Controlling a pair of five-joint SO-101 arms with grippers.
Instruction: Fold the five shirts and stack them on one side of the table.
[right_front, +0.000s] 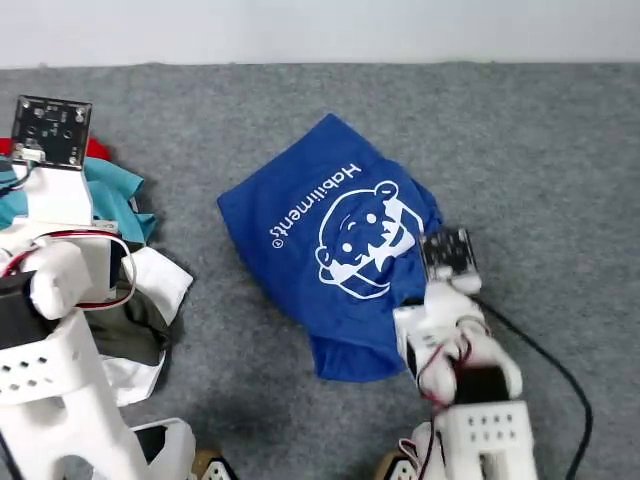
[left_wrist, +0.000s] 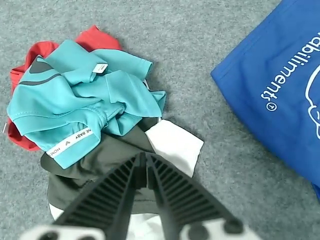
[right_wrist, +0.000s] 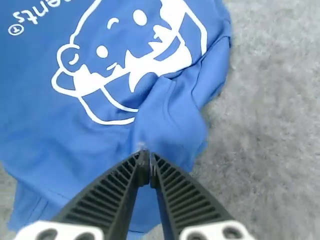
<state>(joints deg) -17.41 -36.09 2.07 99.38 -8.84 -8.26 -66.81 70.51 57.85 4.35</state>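
Handling: blue shirt (right_front: 330, 250) judged soft, limp, light.
Its 3 o'clock fold is pinched by right gripper (right_wrist: 143, 159); left gripper (left_wrist: 142, 162) clenched, empty. Best hold: hems.

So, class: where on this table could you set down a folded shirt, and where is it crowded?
Barest: the table right of the blue shirt, and the far strip between that shirt and the wall. A narrower lane runs between the blue shirt and the pile of shirts. Crowded: the left side, around that pile.
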